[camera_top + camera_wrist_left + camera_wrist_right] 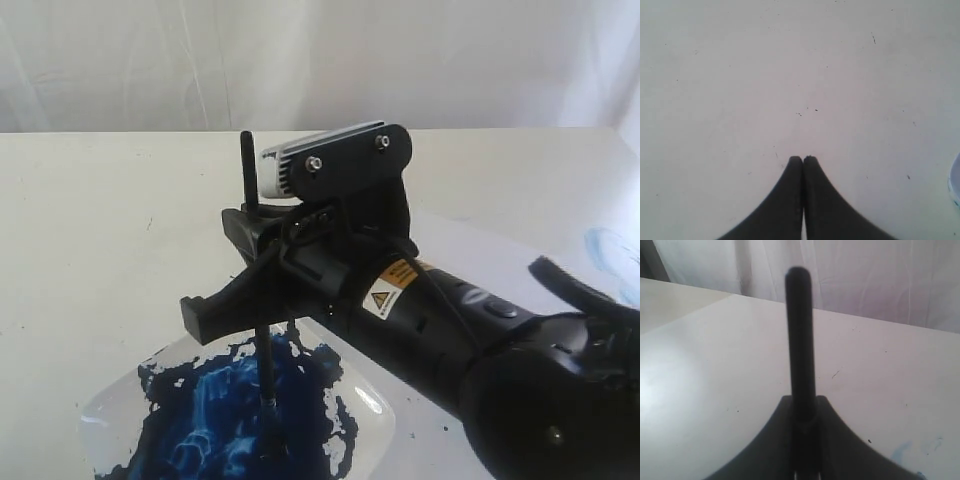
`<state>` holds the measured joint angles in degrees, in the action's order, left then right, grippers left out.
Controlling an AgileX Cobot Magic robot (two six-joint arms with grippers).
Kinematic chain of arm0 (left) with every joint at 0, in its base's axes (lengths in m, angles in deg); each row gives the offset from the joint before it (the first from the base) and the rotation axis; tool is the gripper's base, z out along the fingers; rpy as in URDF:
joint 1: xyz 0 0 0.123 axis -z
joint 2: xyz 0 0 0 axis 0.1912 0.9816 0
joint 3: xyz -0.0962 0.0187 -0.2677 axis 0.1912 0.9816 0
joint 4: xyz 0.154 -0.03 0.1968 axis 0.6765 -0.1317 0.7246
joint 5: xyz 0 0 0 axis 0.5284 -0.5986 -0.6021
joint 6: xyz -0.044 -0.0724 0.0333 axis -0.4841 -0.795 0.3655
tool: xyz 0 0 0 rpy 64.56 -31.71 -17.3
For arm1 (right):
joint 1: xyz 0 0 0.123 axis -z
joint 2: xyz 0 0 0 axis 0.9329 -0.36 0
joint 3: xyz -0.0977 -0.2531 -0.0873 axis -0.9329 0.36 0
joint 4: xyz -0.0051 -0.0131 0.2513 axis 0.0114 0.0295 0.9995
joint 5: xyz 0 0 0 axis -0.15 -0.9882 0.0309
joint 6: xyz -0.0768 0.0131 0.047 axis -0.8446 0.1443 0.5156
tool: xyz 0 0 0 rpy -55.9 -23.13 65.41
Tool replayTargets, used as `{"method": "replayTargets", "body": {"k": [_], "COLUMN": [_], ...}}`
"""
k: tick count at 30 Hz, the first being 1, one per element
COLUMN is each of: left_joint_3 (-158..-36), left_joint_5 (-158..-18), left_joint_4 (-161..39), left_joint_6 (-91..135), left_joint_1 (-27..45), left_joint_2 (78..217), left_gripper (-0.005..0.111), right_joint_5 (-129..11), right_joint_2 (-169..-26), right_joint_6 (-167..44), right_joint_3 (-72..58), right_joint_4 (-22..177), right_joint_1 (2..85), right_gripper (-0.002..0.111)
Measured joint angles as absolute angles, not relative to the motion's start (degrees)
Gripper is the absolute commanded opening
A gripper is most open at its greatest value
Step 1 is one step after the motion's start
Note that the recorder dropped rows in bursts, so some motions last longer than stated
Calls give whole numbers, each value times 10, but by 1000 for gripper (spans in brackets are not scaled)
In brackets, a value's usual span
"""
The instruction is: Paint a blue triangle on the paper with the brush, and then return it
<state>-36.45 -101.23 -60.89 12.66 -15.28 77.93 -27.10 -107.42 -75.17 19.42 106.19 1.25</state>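
Note:
My right gripper is shut on the brush, holding its black handle upright. The brush's lower end dips into the blue paint in a clear dish; the bristles are hidden in the paint. In the right wrist view the brush handle rises from between the shut fingers of my right gripper. My left gripper is shut on nothing, over bare cream table. The paper lies behind the right arm and is barely distinct from the table. No dark blue triangle is in view.
Pale blue smears mark the surface at the far right, and similar smears show in the right wrist view. A pale rim shows at the edge of the left wrist view. A white curtain hangs behind the table.

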Motion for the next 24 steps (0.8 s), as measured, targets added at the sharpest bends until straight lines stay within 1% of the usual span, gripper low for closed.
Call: {"method": "replayTargets", "body": {"k": [7,13,19,24], "left_joint_3": [-364,-364,-364,-364], "left_joint_5": [-1012,-1012,-1012,-1012], "left_joint_4": [-609,-609,-609,-609], "left_joint_6": [127,127,127,127], "left_joint_1": [-153,-153,-153,-153], "left_joint_2": [779,779,779,779], "left_gripper": [0,0,0,0], "right_joint_5": [-223,-199,-250,-282], "right_joint_2": [-1094,-1066,-1062,-1070], "right_joint_6": [-750,-780,-817,-808], "right_joint_3": [194,194,194,194], "right_joint_4": [1062,1062,1062,1061], "right_joint_1": [13,13,13,13], "right_gripper": [0,0,0,0]}}
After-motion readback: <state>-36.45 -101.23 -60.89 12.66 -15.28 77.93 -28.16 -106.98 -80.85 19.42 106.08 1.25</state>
